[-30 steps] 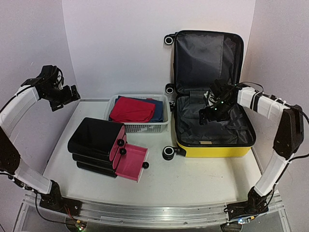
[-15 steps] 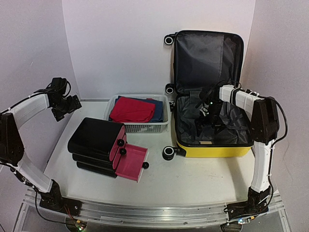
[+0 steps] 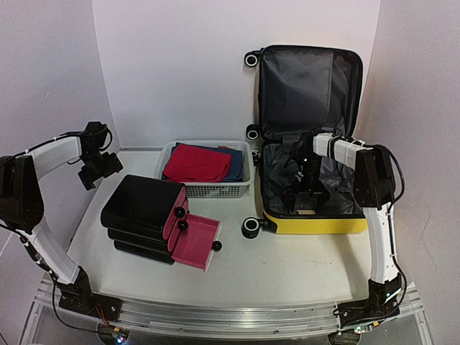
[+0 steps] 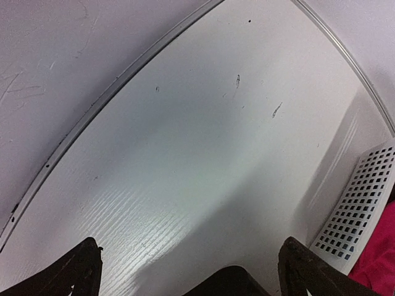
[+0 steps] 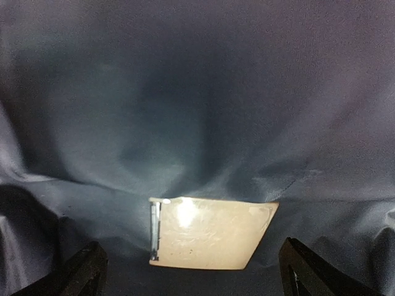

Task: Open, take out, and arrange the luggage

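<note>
The luggage [image 3: 320, 223] lies open at the right of the table, yellow shell down, with its grey-lined lid [image 3: 309, 86] standing against the back wall. My right gripper [image 3: 302, 201] reaches down into the lower half, near the front wall. In the right wrist view it [image 5: 196, 277] is open over the dark grey lining [image 5: 197, 92], and a flat tan rectangular piece [image 5: 210, 233] with a metal strip on its left edge lies just ahead of the fingertips [image 5: 86, 271]. My left gripper [image 3: 92, 175] hovers open over the table's left side, holding nothing.
A white mesh basket [image 3: 215, 188] with red cloth [image 3: 195, 164] and blue cloth [image 3: 236, 164] sits mid-table; its corner [image 4: 361, 209] shows in the left wrist view. A black case with pink ends [image 3: 144, 212] and a pink open tray [image 3: 195, 241] lie front left.
My right arm dipped into the luggage's lower half toward its front wall. My left arm came down and toward the black case. Both grippers stayed open.
</note>
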{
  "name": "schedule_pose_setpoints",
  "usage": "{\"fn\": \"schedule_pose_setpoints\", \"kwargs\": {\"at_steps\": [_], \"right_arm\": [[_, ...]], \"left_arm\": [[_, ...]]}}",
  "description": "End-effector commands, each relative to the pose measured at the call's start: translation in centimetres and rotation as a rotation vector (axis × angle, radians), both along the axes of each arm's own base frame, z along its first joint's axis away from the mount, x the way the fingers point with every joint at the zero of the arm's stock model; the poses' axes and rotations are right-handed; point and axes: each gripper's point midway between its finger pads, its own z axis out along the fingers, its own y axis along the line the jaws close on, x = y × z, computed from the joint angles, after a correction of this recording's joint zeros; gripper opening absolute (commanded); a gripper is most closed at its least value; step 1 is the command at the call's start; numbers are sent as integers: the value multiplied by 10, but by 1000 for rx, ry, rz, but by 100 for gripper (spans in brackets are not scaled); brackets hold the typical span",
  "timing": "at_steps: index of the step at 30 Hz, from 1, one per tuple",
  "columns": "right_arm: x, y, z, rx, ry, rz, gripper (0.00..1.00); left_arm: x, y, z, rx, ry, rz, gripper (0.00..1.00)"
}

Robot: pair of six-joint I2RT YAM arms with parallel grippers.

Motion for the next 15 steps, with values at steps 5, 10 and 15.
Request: {"fn": "schedule_pose_setpoints", "kwargs": {"at_steps": [5, 10, 15], "right_arm": [[-13, -8, -15, -25, 75, -64, 98], [-16, -12, -22, -55, 89, -82, 93], [-16, -7, -23, -36, 86, -95, 71]], "left_arm": [[11, 12, 26, 52, -46, 45, 100], [9, 10, 34, 62, -60, 4, 99], [-8, 13, 38, 75, -69, 0, 99]]}}
